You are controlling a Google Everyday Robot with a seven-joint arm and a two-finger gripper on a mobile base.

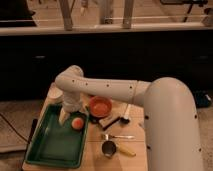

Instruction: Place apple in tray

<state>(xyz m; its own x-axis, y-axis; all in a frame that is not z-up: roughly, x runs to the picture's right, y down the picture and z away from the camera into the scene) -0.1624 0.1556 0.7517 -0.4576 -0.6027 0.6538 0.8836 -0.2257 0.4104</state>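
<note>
Closest is the white arm (170,125), filling the right side and reaching left across the wooden surface (117,162) toward the green tray (52,145). The tray lies on the surface's left part, one long side running along the left edge. The gripper (66,116) hangs from the arm's wrist over the tray's far end, pointing down into it. Whether it is open or closed cannot be told. The apple (77,122) lies inside the tray, in the far right corner, just beside the gripper on its right; contact between them cannot be made out. An orange bowl (100,106) stands just outside the tray's far right corner. A black utensil (113,121) lies right of the tray, near the bowl. Nearer the camera on that same side lie a fork (118,136), a metal cup (108,148) and a yellow item (127,150) touching the cup. A pale cup (55,93) stands beyond the tray's far edge.
</note>
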